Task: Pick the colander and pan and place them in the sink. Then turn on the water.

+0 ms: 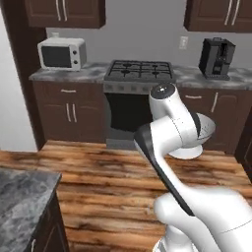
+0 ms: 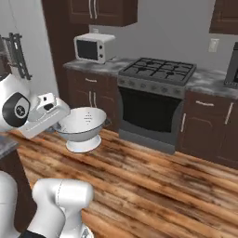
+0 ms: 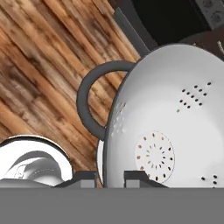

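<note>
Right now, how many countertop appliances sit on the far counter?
2: a white boxy microwave left of the black gas stove, and a black coffee machine to its right. Others may be out of frame.

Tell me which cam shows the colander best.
Right base view: the whole colander shows, bowl, foot and holes, held above the floor. The hand view is too close, cutting off its far rim. In the left base view the arm hides most of it.
</note>
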